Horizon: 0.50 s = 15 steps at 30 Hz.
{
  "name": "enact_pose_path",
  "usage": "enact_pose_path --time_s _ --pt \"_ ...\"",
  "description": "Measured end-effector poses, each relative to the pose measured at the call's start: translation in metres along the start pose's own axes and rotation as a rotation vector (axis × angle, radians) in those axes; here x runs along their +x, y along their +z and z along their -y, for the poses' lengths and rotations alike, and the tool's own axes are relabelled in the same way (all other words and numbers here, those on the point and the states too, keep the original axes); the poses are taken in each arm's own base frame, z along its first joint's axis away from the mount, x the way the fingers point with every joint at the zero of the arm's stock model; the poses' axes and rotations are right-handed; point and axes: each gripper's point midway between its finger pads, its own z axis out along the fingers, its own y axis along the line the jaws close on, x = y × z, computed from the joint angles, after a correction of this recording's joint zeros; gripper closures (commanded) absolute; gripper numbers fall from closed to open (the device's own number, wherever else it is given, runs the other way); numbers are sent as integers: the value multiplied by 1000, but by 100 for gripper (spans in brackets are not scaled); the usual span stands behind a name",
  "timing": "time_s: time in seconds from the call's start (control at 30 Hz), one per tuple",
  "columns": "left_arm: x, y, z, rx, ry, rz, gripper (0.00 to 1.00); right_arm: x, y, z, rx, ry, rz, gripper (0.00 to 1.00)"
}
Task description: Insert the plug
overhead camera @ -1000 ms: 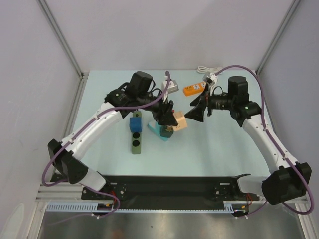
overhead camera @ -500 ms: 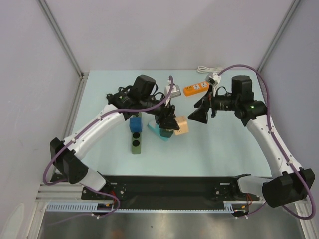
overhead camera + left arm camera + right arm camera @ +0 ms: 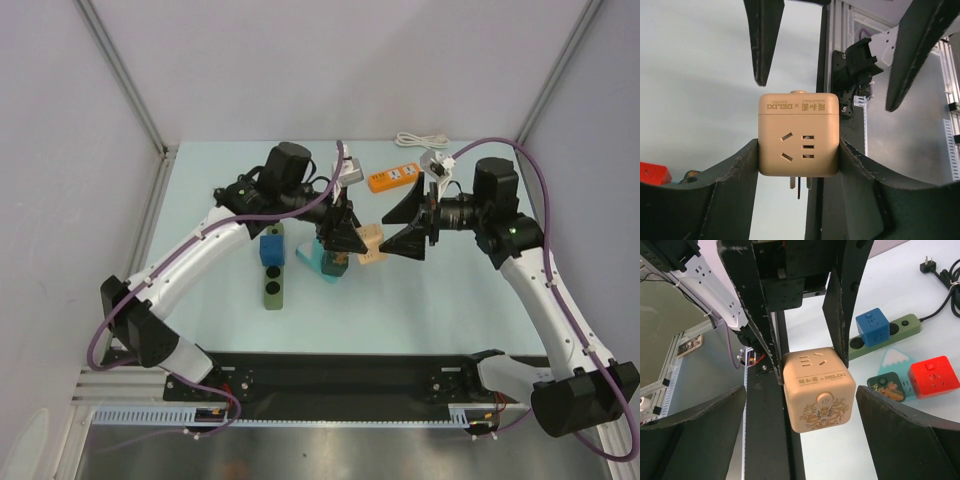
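My left gripper (image 3: 350,238) is shut on a beige cube socket (image 3: 372,244) and holds it above the table. In the left wrist view the cube (image 3: 798,135) sits clamped between my fingers (image 3: 735,180), with metal prongs showing on its underside. My right gripper (image 3: 408,224) is open wide and faces the cube, its tips just short of it and not touching. The cube (image 3: 819,390) fills the middle of the right wrist view. A small black plug (image 3: 927,263) on a thin black cord lies on the table at the far top right of that view.
A green power strip (image 3: 272,285) carries a blue cube (image 3: 271,249). A red cube (image 3: 934,376) and a dark green cube (image 3: 886,387) sit by a teal card (image 3: 895,360). An orange power strip (image 3: 392,178) with a white cord (image 3: 420,140) lies at the back.
My right gripper has turned and its wrist has shifted right. My left gripper has moved the beige cube slightly toward it.
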Motion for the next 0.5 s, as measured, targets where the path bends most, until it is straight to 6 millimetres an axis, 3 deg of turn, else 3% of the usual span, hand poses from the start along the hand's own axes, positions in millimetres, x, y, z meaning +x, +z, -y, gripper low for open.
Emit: enact_pose_path --time_s 0.5 --pt "-25 -5 13 44 35 76 100 9 11 -1 -35 33 -25 3"
